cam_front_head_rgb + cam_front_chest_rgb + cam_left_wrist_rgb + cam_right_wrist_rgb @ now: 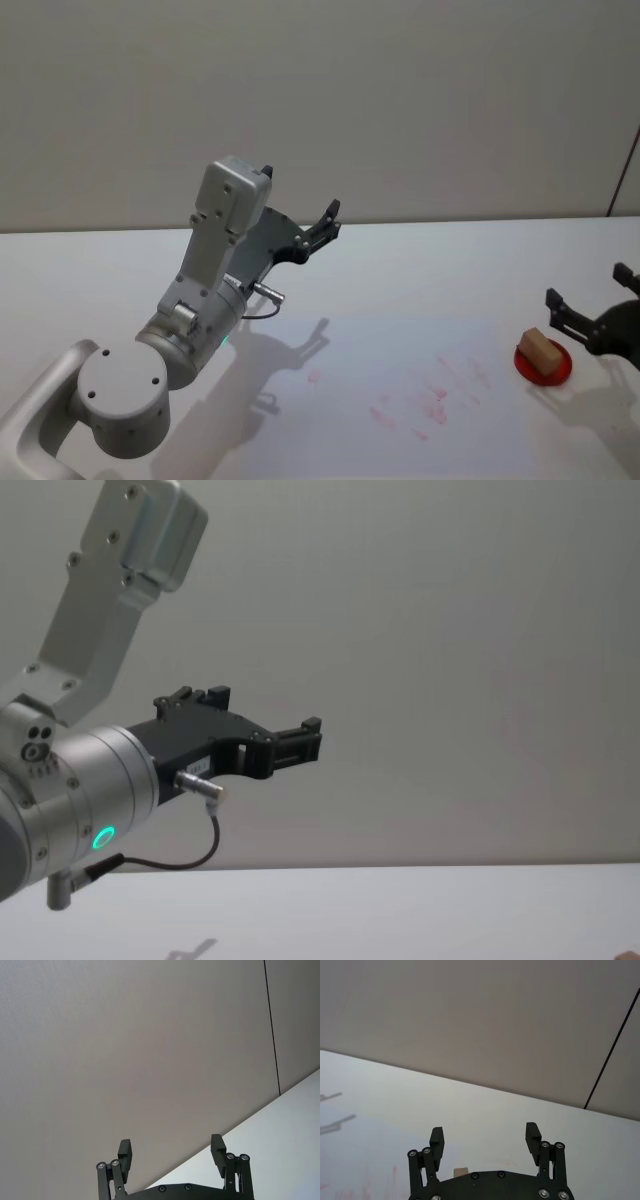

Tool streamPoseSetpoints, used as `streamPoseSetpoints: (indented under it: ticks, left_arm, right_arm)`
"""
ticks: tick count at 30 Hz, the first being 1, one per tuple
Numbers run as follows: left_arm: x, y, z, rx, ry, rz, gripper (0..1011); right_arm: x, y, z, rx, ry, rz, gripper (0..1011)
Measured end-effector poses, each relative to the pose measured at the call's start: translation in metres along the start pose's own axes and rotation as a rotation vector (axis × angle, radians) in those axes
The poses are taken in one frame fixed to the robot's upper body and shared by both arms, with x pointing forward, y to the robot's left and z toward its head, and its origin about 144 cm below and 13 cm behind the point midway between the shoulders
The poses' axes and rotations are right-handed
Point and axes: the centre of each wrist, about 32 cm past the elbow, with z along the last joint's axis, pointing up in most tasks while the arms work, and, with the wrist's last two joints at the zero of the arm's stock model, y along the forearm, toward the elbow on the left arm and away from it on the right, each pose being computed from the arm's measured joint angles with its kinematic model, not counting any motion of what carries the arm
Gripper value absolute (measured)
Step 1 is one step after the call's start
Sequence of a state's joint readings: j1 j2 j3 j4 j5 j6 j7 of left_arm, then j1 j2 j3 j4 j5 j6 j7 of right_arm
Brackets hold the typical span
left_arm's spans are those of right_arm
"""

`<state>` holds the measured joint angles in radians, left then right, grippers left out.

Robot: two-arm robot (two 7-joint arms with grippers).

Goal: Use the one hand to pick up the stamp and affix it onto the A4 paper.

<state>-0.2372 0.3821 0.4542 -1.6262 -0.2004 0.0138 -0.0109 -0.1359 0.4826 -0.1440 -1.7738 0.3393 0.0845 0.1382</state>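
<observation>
The stamp (540,348), a small tan block, rests on a round red pad (545,368) at the table's right side. Just beyond it, at the right edge, the hand, my right gripper (587,287), stands open with nothing between its fingers. In the right wrist view that gripper (485,1132) is spread wide and the stamp's top (461,1170) peeks up below the gap. The A4 paper (350,370) lies flat at the table's middle and carries faint red stamp marks (432,400). My left gripper (325,225) is raised above the table's left half, open and empty.
The left arm's large silver wrist (190,330) and base joint (120,395) stand over the near left of the table. Its gripper (300,738) points at the plain wall. Open tabletop lies between the paper and the red pad.
</observation>
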Motion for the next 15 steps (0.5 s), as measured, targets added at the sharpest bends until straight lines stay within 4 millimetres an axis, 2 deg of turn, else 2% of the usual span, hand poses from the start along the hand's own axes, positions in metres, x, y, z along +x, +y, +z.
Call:
streamPoseSetpoints:
  ticks: [15]
  left_arm:
    - [0.0,0.0,0.0,0.0,0.0,0.0,1001]
  right_arm:
    - [0.017,-0.01,-0.017,-0.077,-0.013,0.026,1001]
